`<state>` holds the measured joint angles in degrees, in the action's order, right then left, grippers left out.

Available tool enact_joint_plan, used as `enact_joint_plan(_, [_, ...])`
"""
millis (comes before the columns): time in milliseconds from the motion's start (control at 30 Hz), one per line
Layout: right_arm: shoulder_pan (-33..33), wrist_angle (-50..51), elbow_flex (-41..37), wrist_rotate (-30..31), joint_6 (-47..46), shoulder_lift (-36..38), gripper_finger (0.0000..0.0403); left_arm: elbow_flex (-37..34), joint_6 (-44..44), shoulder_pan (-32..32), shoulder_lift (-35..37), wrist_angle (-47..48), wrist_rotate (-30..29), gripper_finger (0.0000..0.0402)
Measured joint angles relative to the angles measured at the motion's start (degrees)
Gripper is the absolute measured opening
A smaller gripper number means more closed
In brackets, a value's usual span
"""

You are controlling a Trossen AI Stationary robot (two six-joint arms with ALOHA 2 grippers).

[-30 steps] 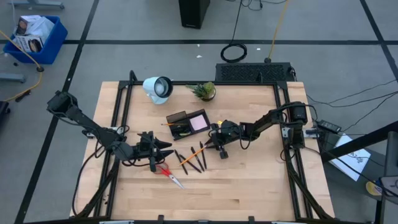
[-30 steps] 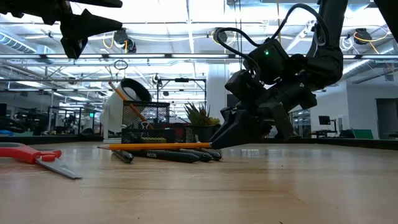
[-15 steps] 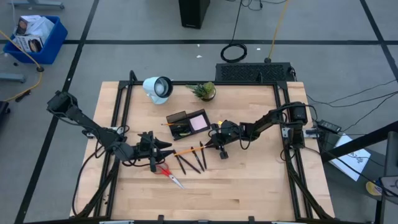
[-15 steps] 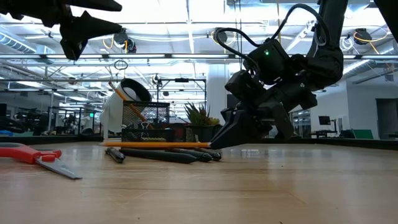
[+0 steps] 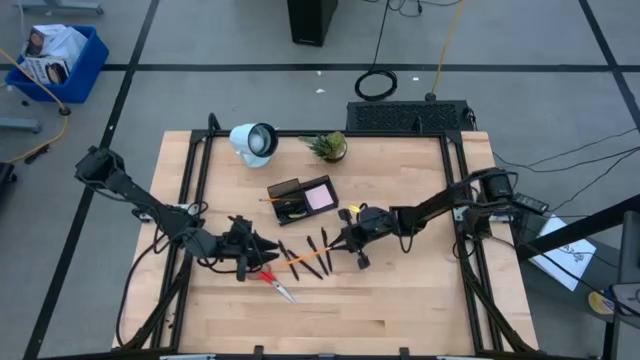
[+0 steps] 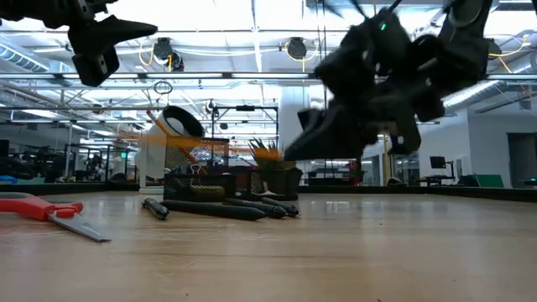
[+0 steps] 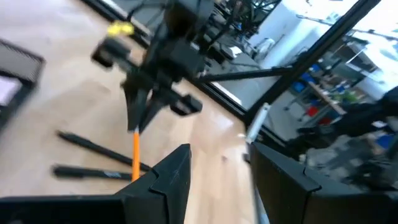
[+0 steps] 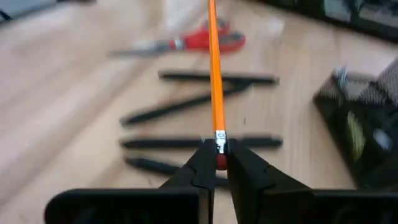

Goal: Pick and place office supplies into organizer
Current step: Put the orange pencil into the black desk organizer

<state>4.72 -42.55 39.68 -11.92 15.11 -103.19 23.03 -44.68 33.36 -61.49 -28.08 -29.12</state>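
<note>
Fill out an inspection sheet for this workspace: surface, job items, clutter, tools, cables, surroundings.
Surface: wooden table, black frame rails along its sides.
Job's things: orange pencil lifted off the table; black pens lying loose; red-handled scissors on the table; black organizer holds a pink pad.
Clutter: white lamp-like object, potted plant.
Grippers: right tool shut on the pencil's eraser end; left tool open above the scissors.
Cables: coiled cable on the floor; more by the right arm's base.
Surroundings: blue bin on the floor.
</note>
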Motion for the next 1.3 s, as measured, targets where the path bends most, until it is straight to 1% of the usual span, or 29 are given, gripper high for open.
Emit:
enact_joint_plan(100, [1.9,2.2,0.0,0.0,0.8,3.0,0.0019,0.0,-5.4,0.1,0.0,0.2,3.1,0.017])
enact_joint_plan(167, [3.2,3.7,0.0,0.1,1.7,4.9,0.0018,0.0,-10.9,0.2,0.0,1.4,4.1,0.017])
enact_joint_plan(267, [5.1,4.4,0.0,0.5,2.9,7.0,0.0019,0.0,-17.5,0.5,0.0,4.0,4.5,0.017])
enact_joint_plan(367, [6.8,4.9,0.0,2.9,4.2,8.5,0.002,0.0,-23.1,0.5,0.0,7.7,6.6,0.017])
enact_joint_plan(433, [7.4,5.5,0.0,3.1,5.2,9.4,0.0021,0.0,-27.6,0.4,0.0,10.6,7.9,0.017])
enact_joint_plan(533, [8.2,5.8,0.0,4.7,5.8,9.9,0.002,0.0,-31.5,0.4,0.0,12.4,10.1,0.017])
enact_joint_plan(633, [8.3,5.7,0.0,4.9,7.1,9.9,0.0019,0.0,-35.4,0.1,-1.6,12.0,12.8,0.017])
enact_joint_plan(700, [8.3,6.0,0.0,6.2,7.3,9.9,0.0019,0.0,-36.6,-0.6,-3.2,11.1,14.2,0.017])
enact_joint_plan(800, [8.1,6.1,0.0,6.3,7.6,9.9,0.0019,0.0,-38.1,-1.7,-6.4,9.8,16.0,0.017])
enact_joint_plan(1067, [8.1,7.3,0.0,6.3,7.6,9.9,0.0019,0.1,-34.9,-3.0,-15.2,-6.2,17.8,0.017])
enact_joint_plan(1300, [8.1,7.3,0.0,6.3,7.2,9.9,0.0019,0.1,-36.5,-3.0,-18.4,-8.0,18.4,0.017])
